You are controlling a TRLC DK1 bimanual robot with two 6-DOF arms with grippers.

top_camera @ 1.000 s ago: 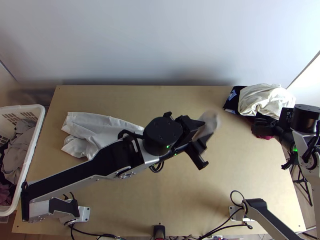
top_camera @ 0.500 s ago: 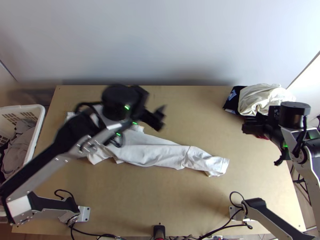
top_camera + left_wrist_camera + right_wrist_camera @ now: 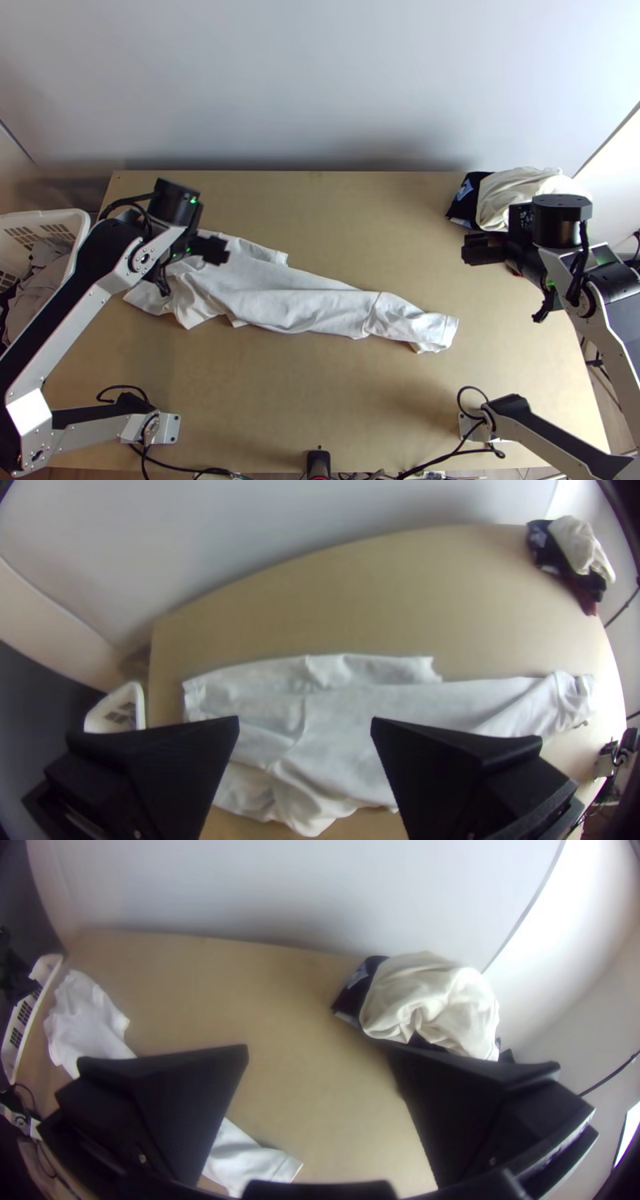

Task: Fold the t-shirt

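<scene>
Left gripper [image 3: 216,250] swung back toward table [image 3: 376,216] left edge; fingers parted, as on right gripper [image 3: 482,250], toward far right corner. T-shirt [image 3: 304,308] rumpled, slanting left edge to near-right; bunched layers best spread before folding.

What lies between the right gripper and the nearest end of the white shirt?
Only bare table lies between the right gripper and the white shirt, as the top view shows.
</scene>
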